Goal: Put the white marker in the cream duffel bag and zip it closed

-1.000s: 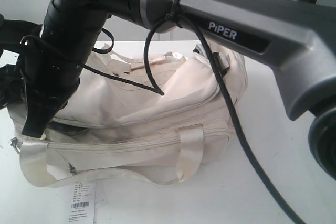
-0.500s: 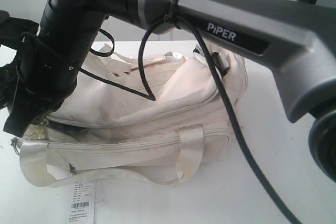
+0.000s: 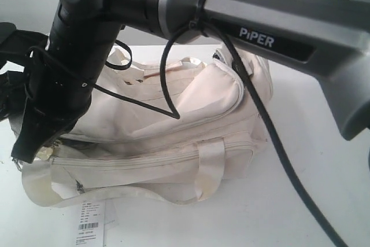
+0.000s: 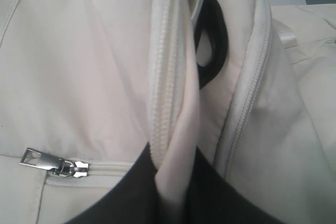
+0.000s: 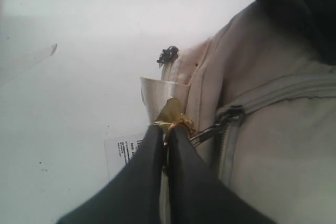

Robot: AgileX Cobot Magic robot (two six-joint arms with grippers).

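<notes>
The cream duffel bag (image 3: 173, 137) lies on the white table. My right arm reaches across it, and my right gripper (image 3: 26, 153) is at the bag's left end. In the right wrist view the right gripper (image 5: 169, 128) is shut on a gold zipper pull (image 5: 173, 113) that hangs from a dark slider (image 5: 231, 113) on the bag (image 5: 273, 145). My left gripper (image 4: 176, 156) is shut on a fold of the bag's cream fabric (image 4: 181, 114) beside a zipper track (image 4: 163, 66). The white marker is out of view.
A white paper barcode tag (image 3: 88, 224) lies on the table in front of the bag and shows beside the right fingers as the tag (image 5: 123, 150). A silver pocket zipper pull (image 4: 52, 163) sits near the left fingers. My left arm (image 3: 11, 44) stands at the far left.
My right gripper has barely moved, still shut on the gold pull. The bag has barely moved.
</notes>
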